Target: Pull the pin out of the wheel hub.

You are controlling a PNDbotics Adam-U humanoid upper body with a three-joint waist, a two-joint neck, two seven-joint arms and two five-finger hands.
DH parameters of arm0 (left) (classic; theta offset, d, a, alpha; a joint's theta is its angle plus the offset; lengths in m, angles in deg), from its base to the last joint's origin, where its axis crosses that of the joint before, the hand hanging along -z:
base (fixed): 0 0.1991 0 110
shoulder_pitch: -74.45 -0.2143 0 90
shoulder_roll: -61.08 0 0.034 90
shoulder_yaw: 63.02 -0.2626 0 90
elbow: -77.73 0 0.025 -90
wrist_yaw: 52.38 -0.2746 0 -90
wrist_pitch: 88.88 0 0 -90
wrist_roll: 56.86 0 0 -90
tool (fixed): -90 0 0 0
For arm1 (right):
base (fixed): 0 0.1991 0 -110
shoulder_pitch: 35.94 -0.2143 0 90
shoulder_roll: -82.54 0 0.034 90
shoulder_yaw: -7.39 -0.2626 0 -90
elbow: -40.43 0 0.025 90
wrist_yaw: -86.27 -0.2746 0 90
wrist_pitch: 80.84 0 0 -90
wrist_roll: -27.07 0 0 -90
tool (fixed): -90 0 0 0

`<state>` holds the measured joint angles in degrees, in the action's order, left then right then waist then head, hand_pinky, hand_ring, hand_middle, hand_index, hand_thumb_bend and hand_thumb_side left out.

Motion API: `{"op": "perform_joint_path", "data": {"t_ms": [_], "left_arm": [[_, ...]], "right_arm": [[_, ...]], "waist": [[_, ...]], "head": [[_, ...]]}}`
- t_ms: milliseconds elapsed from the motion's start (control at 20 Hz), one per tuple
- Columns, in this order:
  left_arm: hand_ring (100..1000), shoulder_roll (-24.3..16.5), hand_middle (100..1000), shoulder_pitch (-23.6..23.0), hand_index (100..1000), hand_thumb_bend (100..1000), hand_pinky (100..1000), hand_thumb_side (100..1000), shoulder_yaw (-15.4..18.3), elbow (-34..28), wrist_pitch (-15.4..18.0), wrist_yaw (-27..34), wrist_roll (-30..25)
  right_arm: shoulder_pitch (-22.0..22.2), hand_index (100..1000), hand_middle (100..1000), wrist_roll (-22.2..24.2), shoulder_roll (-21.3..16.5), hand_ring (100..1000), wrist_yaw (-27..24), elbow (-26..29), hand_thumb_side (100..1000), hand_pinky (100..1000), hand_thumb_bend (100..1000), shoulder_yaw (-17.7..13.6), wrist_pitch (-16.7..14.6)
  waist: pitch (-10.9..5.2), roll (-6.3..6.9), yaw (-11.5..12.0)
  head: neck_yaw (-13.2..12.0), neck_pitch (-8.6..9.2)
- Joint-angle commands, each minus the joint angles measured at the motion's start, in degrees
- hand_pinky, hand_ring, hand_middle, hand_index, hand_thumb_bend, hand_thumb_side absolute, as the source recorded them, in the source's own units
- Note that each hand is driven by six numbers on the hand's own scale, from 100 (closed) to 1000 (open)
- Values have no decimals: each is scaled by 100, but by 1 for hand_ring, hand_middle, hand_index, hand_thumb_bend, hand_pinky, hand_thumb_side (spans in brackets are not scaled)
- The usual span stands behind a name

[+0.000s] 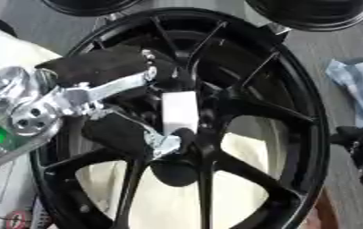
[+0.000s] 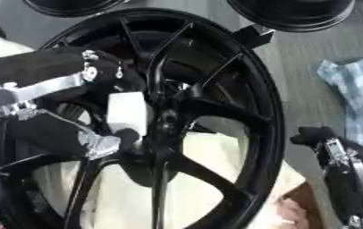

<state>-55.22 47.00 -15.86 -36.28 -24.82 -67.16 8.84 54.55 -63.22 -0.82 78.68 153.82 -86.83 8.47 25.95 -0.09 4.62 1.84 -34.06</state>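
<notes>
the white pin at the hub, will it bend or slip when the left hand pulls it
The white pin looks like a straight, blocky piece, so it probably stays stiff rather than bending. Its surface seems smooth and plain, so it may slide between the left hand's fingers curled beside it. The black wheel looks large and heavy, so it likely stays put.

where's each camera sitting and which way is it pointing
Left eye view: in the robot's head, looking down at the black wheel; the left hand comes in from the left, curled round the white pin at the hub.
Right eye view: the head's other eye, facing the same way; the right hand shows at the right edge.
Both share the wheel, pin and both hands.
</notes>
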Motion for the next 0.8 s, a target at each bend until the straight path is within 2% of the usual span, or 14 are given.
{"op": "perform_joint_path", "data": {"t_ms": [50, 200, 350, 550, 800], "left_arm": [[811, -58, 679, 116, 842, 283, 844, 496, 61, -58, -14, -85, -53], [798, -45, 638, 120, 817, 232, 836, 432, 49, -58, -52, -97, -94], [783, -37, 597, 118, 786, 208, 825, 415, 48, -58, -97, -58, -87], [736, -42, 517, 114, 675, 160, 800, 370, 46, -58, -160, 59, -65], [679, -87, 467, 113, 552, 116, 765, 248, 84, -58, -193, 193, -12]], "right_arm": [[-19, 713, 605, 4, -42, 740, -17, 121, 836, 1000, 100, -24, -1], [-25, 713, 605, 12, -38, 740, -26, 121, 837, 1000, 100, -21, 1], [-21, 713, 605, 12, -24, 740, -26, 121, 838, 1000, 100, -26, 7], [-17, 714, 605, 9, -17, 740, -26, 121, 838, 1000, 100, -30, 14], [-8, 714, 606, 12, -22, 740, -30, 121, 835, 1000, 100, -32, 12]], "waist": [[-128, 8, -5], [-126, 4, -6], [-125, -2, -11], [-130, -6, -10], [-148, -5, -1]], "head": [[-30, 58], [-40, 61], [-46, 59], [-61, 49], [-68, 22]]}}
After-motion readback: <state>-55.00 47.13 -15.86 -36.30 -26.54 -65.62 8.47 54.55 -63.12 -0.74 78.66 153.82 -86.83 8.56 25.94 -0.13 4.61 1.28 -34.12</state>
